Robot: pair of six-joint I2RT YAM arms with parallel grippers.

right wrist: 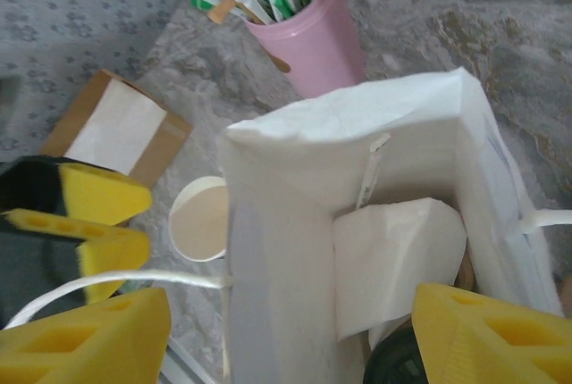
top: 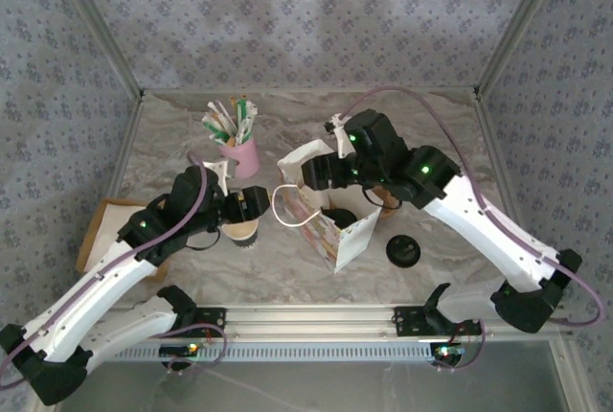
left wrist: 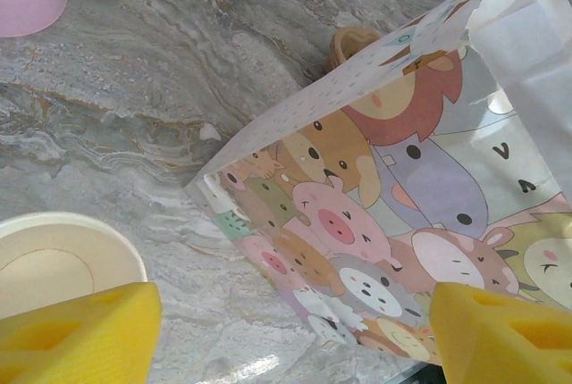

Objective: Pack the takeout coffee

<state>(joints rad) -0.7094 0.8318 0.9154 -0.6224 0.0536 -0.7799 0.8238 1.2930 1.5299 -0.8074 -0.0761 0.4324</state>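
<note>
Paper, light and probably easy to crush, the empty coffee cup point(top: 242, 232) stands upright just beside the cartoon-printed paper bag point(top: 318, 226); best gripped gently round its wall. The left gripper point(left wrist: 290, 308) hangs wide open beside it; the right gripper point(right wrist: 290, 308) gapes above the bag's mouth.

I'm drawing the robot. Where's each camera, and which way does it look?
Top camera: high behind the robot, looking down on the table; left arm and right arm show.
Left wrist: low, facing the bag's side; open left claw shows.
Right wrist: above the bag, looking inside; open right claw shows.
Both wrist views share the bag and paper cup.
</note>
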